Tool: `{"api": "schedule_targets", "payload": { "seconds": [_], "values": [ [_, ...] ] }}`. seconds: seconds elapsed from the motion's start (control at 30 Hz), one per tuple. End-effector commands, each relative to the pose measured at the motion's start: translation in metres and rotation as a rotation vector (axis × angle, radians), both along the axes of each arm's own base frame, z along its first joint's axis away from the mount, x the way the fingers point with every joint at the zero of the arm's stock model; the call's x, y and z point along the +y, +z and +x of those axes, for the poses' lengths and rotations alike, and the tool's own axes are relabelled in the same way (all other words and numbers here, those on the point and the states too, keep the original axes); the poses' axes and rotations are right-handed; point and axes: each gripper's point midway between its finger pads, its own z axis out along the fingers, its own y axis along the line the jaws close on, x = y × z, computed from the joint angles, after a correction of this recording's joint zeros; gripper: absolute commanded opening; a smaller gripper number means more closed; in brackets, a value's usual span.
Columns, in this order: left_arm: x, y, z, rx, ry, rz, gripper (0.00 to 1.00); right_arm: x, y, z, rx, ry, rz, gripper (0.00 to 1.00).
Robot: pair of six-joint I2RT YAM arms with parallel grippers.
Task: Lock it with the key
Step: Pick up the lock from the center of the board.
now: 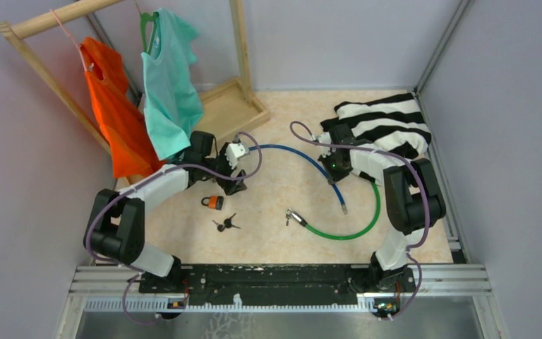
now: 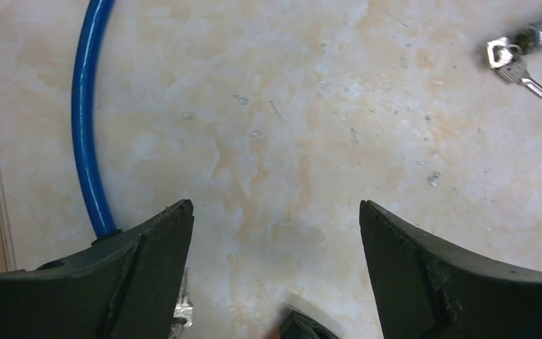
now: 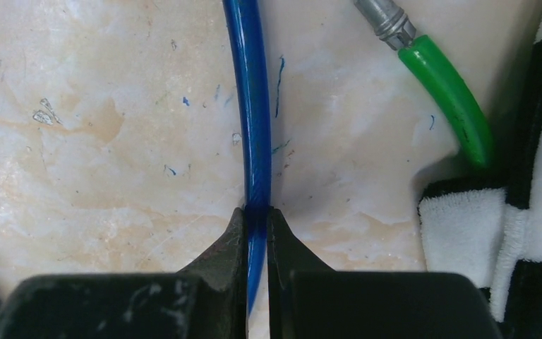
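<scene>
A small orange padlock (image 1: 214, 203) lies on the table, with a pair of black-headed keys (image 1: 226, 224) just in front of it. My left gripper (image 1: 234, 176) hovers behind the padlock; in the left wrist view it (image 2: 275, 212) stands wide open over bare table with nothing between its fingers. A blue cable (image 1: 303, 157) arcs across the middle of the table. My right gripper (image 3: 255, 212) is shut on the blue cable (image 3: 253, 106), which runs straight between its fingertips. A green cable (image 1: 367, 219) curves at the right, and small silver keys (image 2: 515, 65) hang at its metal lock end (image 1: 295, 217).
A striped black-and-white cloth (image 1: 384, 123) lies at the back right, close to my right gripper. At the back left, a wooden rack (image 1: 236, 106) holds an orange top (image 1: 113, 120) and a teal top (image 1: 166, 85). Grey walls close in both sides.
</scene>
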Motion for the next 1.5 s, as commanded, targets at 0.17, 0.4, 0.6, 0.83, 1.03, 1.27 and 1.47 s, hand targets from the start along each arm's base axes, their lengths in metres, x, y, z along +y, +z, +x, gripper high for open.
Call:
{"api": "schedule_targets", "payload": {
  "seconds": [0.17, 0.4, 0.6, 0.83, 1.03, 1.27, 1.47],
  "values": [
    [-0.001, 0.019, 0.006, -0.1, 0.01, 0.038, 0.91, -0.024, 0.04, 0.019, -0.091, -0.06, 0.016, 0.0],
    [0.022, -0.013, 0.039, -0.073, 0.113, 0.217, 0.9, -0.05, 0.069, 0.016, -0.145, -0.09, 0.009, 0.0],
    [0.018, -0.037, 0.052, -0.031, 0.111, 0.245, 0.89, -0.058, 0.073, 0.008, -0.14, -0.083, -0.005, 0.0],
    [0.025, -0.049, 0.055, -0.034, 0.132, 0.278, 0.82, -0.065, 0.069, 0.002, -0.122, -0.078, -0.021, 0.0],
    [0.033, -0.065, 0.047, 0.004, 0.125, 0.323, 0.52, -0.064, 0.068, 0.006, -0.115, -0.073, -0.017, 0.0],
    [0.027, -0.055, 0.023, 0.105, 0.09, 0.285, 0.02, -0.053, 0.067, 0.01, -0.1, -0.034, 0.034, 0.0],
    [-0.01, 0.002, 0.004, 0.288, 0.034, 0.1, 0.0, -0.022, 0.081, 0.019, -0.111, 0.087, 0.163, 0.25]
  ]
}}
